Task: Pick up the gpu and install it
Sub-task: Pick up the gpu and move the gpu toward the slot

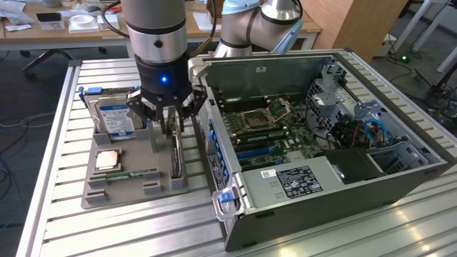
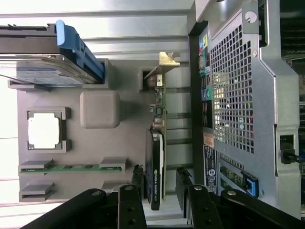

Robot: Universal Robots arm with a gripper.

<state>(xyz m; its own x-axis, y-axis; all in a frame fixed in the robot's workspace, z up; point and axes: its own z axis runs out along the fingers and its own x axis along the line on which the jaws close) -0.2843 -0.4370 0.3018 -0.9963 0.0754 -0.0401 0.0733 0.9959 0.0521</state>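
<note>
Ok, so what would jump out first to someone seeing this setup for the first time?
The open computer case dominates the exterior view's right, its motherboard exposed. Beside it, the gripper hangs open over the gpu, which stands on edge in a grey holder. A blue-labelled hard drive stands in the holder's far slot.

Black gpu (image 2: pixel 153 174), green board edge; silver hard drive (image 1: pixel 115 119), blue label; green RAM stick (image 2: pixel 71 168); grey tray (image 1: pixel 107 197); black tool (image 1: pixel 171 129); ribbed silver surface (image 1: pixel 128 231); grey case (image 2: pixel 233 95), perforated panel.

1 ea: gpu (image 1: pixel 175 156), HDD (image 1: pixel 116 118), CPU (image 1: pixel 107 159), prob RAM (image 1: pixel 132 174)
</note>
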